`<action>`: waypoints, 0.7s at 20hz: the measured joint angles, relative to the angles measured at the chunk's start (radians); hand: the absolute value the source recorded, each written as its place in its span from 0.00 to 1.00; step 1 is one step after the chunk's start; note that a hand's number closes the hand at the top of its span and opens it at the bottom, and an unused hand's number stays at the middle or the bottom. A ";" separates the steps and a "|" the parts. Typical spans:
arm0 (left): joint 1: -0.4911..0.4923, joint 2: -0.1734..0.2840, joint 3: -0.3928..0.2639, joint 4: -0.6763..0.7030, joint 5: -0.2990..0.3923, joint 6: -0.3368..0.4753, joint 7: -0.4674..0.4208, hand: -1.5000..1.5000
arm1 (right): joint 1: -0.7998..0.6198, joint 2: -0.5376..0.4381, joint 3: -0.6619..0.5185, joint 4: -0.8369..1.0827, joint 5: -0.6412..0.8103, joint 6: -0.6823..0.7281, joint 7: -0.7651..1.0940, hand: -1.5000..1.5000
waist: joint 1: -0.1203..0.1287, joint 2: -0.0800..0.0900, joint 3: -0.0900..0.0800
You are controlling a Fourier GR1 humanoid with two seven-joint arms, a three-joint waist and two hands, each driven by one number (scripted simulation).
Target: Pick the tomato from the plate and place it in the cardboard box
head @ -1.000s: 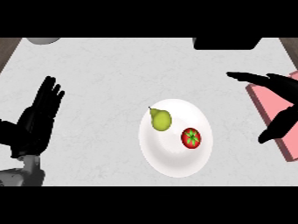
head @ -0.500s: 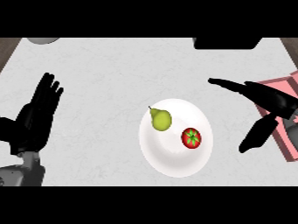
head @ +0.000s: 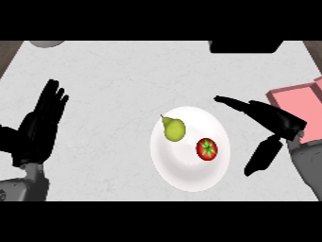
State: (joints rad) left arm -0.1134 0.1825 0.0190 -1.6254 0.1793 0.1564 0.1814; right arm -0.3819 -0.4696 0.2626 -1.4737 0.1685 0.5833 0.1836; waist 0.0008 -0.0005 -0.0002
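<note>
A white plate (head: 189, 176) sits at the centre of the pale counter (head: 122, 75), carrying a red tomato (head: 207, 148) on its right side and a yellow-green pear (head: 173, 128) toward its upper left; the two fruits lie near each other but apart. At the right of the frame the right hand (head: 278, 124) hangs just beside the plate's right edge, spread wide, its fingers (head: 236, 103) stretched toward the upper left above the plate's upper rim and its thumb (head: 261, 156) pointing down, level with the tomato (it holds nothing and is not touching the fruit). Behind that hand, at the right edge, stands the pink cardboard box (head: 309, 101), partly cut off by the frame and partly covered by the hand and grey forearm. At the left of the frame the left hand (head: 36, 128) rests open, fingers straight and pointing up, well apart from the plate. A dark object (head: 245, 46) shows at the top edge right of centre, and a pale rounded one (head: 45, 43) at the upper left; neither can be identified. Wood-toned strips border the counter at the upper corners.
</note>
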 measured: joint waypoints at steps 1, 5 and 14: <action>0.004 -0.001 0.005 -0.011 0.001 -0.004 0.006 0.50 | 0.004 0.015 -0.006 0.001 0.017 0.002 0.001 0.00 | 0.001 0.000 0.000; -0.005 -0.007 0.016 -0.008 -0.009 -0.010 0.014 0.50 | 0.019 0.066 -0.016 0.014 0.091 -0.016 -0.019 0.00 | 0.001 0.000 0.000; -0.022 -0.037 0.027 -0.007 -0.032 -0.022 0.028 0.50 | 0.028 0.156 -0.059 0.058 0.201 0.018 -0.050 0.00 | 0.001 0.001 0.000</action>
State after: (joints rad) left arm -0.1351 0.1451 0.0460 -1.6325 0.1470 0.1347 0.2094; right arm -0.3541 -0.3138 0.2032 -1.4153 0.3695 0.6011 0.1333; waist 0.0018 0.0000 0.0001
